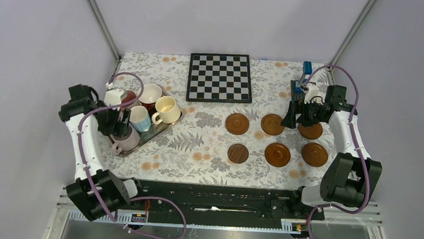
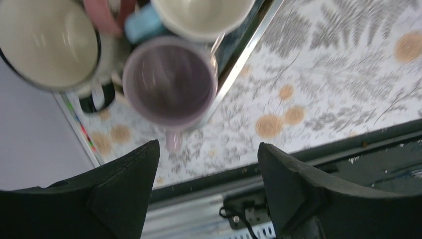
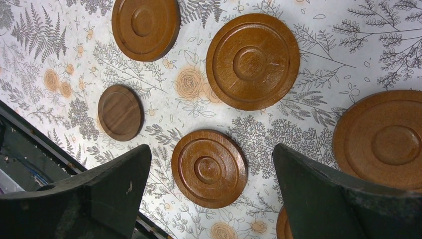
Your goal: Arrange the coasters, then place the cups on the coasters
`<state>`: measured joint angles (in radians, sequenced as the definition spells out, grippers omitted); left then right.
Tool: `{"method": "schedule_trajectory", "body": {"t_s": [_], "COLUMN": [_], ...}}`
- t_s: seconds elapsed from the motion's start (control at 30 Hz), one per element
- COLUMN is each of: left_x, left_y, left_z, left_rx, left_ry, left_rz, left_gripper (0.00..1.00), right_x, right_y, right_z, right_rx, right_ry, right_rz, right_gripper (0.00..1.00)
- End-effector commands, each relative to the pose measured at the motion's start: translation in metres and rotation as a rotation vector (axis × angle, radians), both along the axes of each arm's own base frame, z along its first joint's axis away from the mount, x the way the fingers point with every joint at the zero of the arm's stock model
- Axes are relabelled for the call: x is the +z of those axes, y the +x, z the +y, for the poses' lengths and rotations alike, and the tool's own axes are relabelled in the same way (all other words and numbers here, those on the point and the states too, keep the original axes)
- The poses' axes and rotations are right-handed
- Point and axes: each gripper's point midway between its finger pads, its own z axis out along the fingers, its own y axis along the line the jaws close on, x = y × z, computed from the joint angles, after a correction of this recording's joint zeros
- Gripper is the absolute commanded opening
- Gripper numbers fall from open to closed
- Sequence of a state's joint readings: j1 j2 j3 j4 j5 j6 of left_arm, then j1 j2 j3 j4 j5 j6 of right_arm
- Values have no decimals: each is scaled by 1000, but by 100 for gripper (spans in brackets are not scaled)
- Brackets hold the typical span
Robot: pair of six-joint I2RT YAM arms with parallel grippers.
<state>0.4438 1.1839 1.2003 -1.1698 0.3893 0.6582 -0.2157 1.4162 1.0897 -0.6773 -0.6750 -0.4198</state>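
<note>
Left claw (image 2: pixel 208 147) hovers over lilac cup (image 2: pixel 169 82) — jaws apart.

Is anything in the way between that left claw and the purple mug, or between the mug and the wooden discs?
Nothing visible. The left gripper hangs open right over the lilac mug, though neighbouring mugs crowd it on the tray. Only bare tablecloth lies between tray and coasters.

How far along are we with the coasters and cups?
Done: six coasters lie in two rows of three. In hand: the left gripper, open, hovers over the lilac mug on the tray; the right gripper is open above the coasters. Left: moving the mugs, since no coaster carries one.
</note>
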Motion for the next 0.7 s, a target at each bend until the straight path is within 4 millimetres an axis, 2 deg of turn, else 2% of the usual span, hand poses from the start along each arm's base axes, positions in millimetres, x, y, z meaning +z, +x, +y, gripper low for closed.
{"method": "schedule_trajectory", "body": {"t_s": [0.0, 0.13, 0.23, 0.47, 0.67], "left_x": [-18, -39, -53, -79, -96], "left_y": [-40, -63, -70, -66, -54], "left_z": [17, 43, 55, 63, 67], "left_rx": [-42, -34, -46, -101, -121], "left_ry": [22, 42, 26, 38, 9], "left_rz": [54, 78, 91, 60, 32], "left_gripper": [78, 76, 72, 65, 59], "right_x": [4, 1, 0, -3, 0], "right_y": [1, 1, 1, 1, 0], "right_z": [6, 6, 5, 2, 1], "right_rx": [17, 18, 13, 3, -2], "right_ry": [22, 28, 18, 6, -6], "right_rz": [-21, -12, -9, 2, 0], "right_gripper": [100, 100, 100, 100, 99]}}
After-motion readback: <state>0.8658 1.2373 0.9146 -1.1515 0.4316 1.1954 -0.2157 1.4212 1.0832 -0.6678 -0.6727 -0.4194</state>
